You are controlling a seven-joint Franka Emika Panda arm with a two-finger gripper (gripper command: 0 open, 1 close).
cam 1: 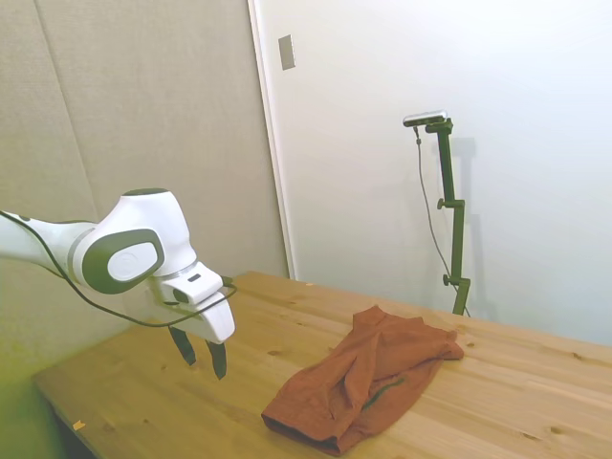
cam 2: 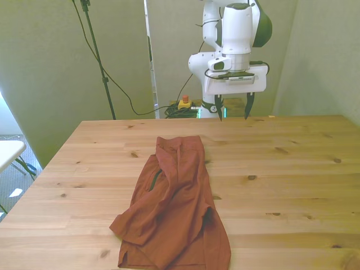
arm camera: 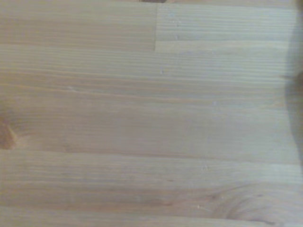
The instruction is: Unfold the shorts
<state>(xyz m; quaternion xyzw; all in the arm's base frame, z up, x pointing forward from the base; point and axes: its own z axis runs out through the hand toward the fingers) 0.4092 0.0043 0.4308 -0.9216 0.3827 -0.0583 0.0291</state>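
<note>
The rust-red shorts lie folded and rumpled on the wooden table. In the front view the shorts stretch from the table's middle toward the near edge, a dark zipper pocket showing on the front view's left side. My gripper hangs open above the table, well apart from the cloth, holding nothing. The front view has the gripper over the far edge, its two dark fingers spread. Bare wood fills the wrist view.
A grey wall panel and a white wall stand behind the table in the side view. A small yellow box with a red button and cables sit on a wooden stand behind the table's far edge.
</note>
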